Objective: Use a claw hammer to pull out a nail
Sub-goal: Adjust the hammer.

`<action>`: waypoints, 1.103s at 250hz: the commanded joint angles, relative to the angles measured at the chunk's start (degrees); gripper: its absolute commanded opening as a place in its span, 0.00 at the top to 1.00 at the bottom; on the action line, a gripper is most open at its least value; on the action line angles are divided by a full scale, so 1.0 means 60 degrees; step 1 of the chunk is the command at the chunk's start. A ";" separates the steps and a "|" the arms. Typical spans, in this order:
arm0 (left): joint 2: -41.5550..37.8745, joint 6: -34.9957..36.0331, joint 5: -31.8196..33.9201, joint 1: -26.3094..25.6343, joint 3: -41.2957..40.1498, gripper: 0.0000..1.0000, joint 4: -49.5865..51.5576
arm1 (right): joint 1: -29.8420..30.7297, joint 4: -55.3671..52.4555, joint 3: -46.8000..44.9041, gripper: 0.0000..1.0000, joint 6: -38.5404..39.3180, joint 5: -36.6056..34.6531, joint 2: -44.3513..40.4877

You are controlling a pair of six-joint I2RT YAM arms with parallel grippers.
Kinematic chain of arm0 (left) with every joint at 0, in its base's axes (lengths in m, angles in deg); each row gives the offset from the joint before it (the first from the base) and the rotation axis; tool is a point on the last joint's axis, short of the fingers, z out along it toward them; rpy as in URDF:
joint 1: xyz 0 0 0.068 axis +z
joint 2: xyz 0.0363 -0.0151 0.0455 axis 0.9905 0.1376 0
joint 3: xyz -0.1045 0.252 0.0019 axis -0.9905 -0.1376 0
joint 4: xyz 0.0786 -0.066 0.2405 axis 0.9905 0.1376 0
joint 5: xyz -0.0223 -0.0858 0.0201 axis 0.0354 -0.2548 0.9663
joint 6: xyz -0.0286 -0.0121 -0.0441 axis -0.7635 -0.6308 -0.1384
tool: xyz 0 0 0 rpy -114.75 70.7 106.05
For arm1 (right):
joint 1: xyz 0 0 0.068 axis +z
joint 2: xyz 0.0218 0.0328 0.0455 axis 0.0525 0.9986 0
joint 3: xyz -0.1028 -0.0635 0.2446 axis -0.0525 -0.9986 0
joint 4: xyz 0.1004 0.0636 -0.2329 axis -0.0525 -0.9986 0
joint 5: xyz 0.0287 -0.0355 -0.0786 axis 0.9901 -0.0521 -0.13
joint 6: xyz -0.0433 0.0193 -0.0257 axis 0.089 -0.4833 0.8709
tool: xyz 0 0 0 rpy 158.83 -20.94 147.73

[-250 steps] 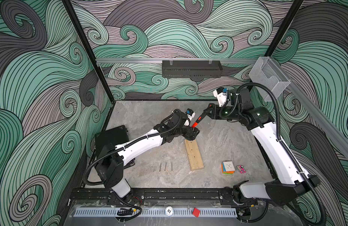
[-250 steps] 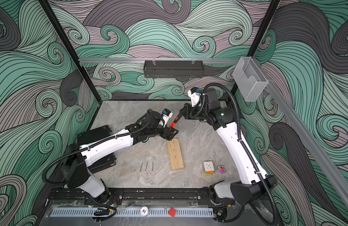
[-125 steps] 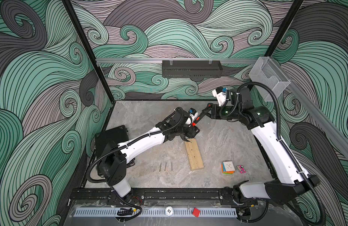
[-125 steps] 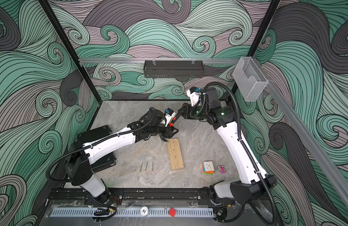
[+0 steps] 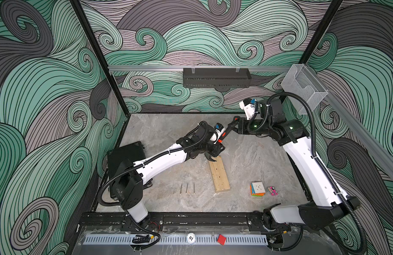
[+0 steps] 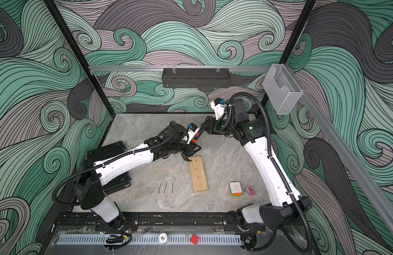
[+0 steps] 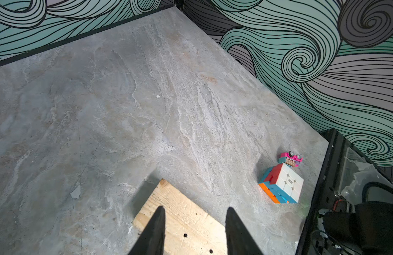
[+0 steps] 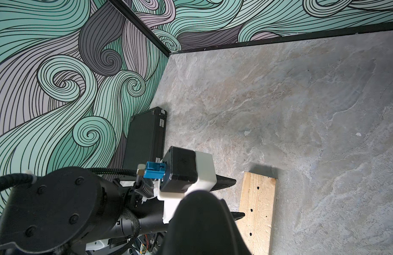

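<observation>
Reaching from frame right, your outstretched right gripper (image 5: 232, 127) clenches the claw hammer (image 5: 223, 135); the left gripper (image 5: 216, 151) hovers mid-frame above the plank (image 5: 219, 174), grip unclear.

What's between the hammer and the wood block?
The left pincer, partly closed, hovers over the wood block's far end, right beside the head end of the claw hammer that the right pincer holds. Nothing else visible.

Claw hammer (image 5: 222, 137), tilted, claw (dark, curved) over plank (image 5: 219, 174) end
</observation>
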 commanded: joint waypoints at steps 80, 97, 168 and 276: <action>0.0172 -0.0262 -0.0017 0.0085 0.0570 1.00 0.0244 | -0.0148 0.0824 0.0099 0.75 -0.0496 0.0220 -0.0240; 0.0183 -0.0225 -0.0064 0.0090 0.0635 1.00 0.0360 | -0.0161 0.0935 -0.0003 0.72 -0.0524 0.0180 -0.0268; 0.0154 -0.0162 -0.0060 0.0081 0.0842 1.00 0.0672 | -0.0197 0.1167 -0.0158 0.64 -0.0605 0.0163 -0.0170; 0.0528 -0.0341 0.0226 0.0084 0.1364 1.00 0.1167 | -0.0292 0.1384 -0.0466 0.43 -0.0628 -0.0133 -0.0306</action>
